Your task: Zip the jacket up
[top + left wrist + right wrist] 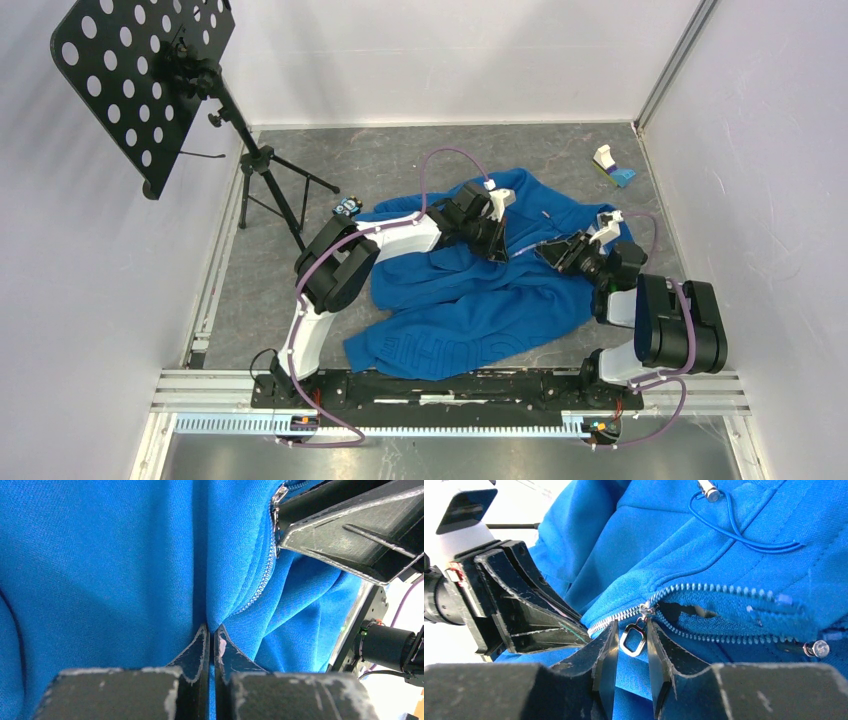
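Observation:
The blue jacket [470, 300] lies crumpled on the grey table. My left gripper [497, 247] is shut on a fold of its fabric [212, 628], just beside the silvery zipper [265, 577]. My right gripper [553, 252] sits close to the right of it. In the right wrist view its fingertips [606, 637] close on either side of the zipper pull ring [633, 641], which fills the narrow gap between them. The zipper [616, 617] is joined to the left of the slider and gapes open to the right [724, 630]. The left gripper's fingers [531, 617] show at the left.
A black perforated music stand [140, 80] on a tripod [272, 185] stands at the back left. A small blue object [347, 207] lies by the jacket. A white and blue object [610, 165] lies at the back right. White walls enclose the table. Drawstring [744, 535] with metal tips [708, 490].

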Controlling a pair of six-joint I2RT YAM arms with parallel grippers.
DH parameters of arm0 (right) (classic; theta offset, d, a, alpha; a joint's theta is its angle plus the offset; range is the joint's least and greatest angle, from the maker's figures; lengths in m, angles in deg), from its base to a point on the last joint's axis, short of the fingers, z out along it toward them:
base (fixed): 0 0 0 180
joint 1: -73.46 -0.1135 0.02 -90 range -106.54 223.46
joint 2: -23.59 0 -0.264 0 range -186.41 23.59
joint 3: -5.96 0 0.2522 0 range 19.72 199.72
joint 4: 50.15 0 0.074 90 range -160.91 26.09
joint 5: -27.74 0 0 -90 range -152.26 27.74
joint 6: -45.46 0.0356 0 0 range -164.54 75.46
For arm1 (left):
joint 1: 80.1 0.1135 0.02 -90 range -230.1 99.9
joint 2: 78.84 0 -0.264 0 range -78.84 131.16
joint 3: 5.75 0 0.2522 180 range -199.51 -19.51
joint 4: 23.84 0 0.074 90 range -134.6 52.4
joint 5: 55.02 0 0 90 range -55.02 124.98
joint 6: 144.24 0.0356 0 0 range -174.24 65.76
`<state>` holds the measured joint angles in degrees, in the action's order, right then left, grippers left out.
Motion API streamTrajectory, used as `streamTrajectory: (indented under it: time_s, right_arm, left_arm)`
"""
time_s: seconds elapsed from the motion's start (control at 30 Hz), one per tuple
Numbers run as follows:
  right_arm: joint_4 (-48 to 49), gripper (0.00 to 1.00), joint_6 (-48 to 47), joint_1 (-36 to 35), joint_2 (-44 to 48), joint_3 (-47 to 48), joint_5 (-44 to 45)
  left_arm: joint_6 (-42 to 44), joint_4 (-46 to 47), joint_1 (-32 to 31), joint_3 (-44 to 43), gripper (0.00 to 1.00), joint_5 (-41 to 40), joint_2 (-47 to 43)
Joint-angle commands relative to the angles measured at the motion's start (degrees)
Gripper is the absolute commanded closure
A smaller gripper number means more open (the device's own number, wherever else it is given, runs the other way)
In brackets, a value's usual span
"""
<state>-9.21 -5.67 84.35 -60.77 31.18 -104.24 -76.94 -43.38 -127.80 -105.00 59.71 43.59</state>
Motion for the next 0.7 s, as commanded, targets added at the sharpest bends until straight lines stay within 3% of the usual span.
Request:
streamTrajectory:
  time_s: [0.0,0.07,0.17,0.5,0.67]
  right_arm:
    - [-4.5,0.68,-4.6,-1.3,1.6,2.2,2.4]
    - [-6.2,0.74,-5.4,-1.5,2.1,2.7,2.9]
    - [-10.2,0.99,-7.2,-1.6,3.4,3.8,4.1]
    - [-45.1,1.0,-21.9,-1.6,12.2,14.2,19.3]
    - [-63.9,1.0,-32.3,-3.8,16.9,23.3,43.2]
  left_arm:
    - [-2.7,1.4,-0.2,0.3,0.98,1.0,-1.9]
    - [-2.9,1.4,-0.2,0.3,0.98,0.9,-1.8]
    - [-2.7,1.3,-0.2,0.4,0.98,0.5,-2.0]
    - [-0.2,-2.0,-0.2,0.4,0.98,-4.0,-3.1]
    - [0.6,-2.1,-0.2,3.4,0.98,-10.6,-5.0]
